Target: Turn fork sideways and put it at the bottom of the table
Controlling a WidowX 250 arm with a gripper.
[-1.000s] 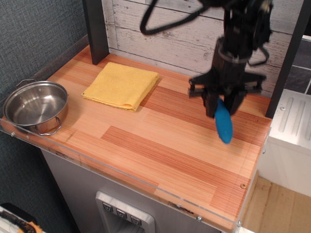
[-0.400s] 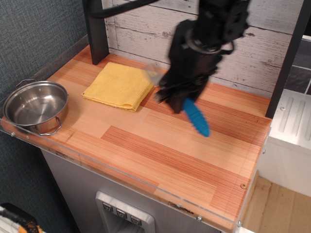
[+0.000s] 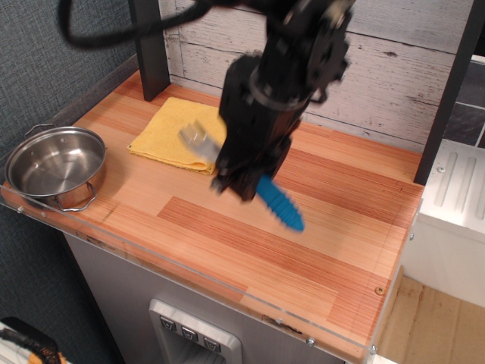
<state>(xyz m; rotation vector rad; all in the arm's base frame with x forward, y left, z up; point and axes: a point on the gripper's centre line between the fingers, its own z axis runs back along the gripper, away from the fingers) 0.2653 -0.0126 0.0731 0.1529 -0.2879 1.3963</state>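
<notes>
The fork (image 3: 250, 178), clamped in the gripper (image 3: 241, 182), has swung nearly sideways and moved toward the table's (image 3: 227, 235) front edge, still airborne.

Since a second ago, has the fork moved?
Yes. The fork, held in the gripper, has travelled left and toward the table's front edge, ending nearer the yellow cloth.

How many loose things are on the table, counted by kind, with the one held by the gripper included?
Fork, held in the gripper: 1
Yellow cloth: 1
Steel pot: 1
Total: 3
</notes>
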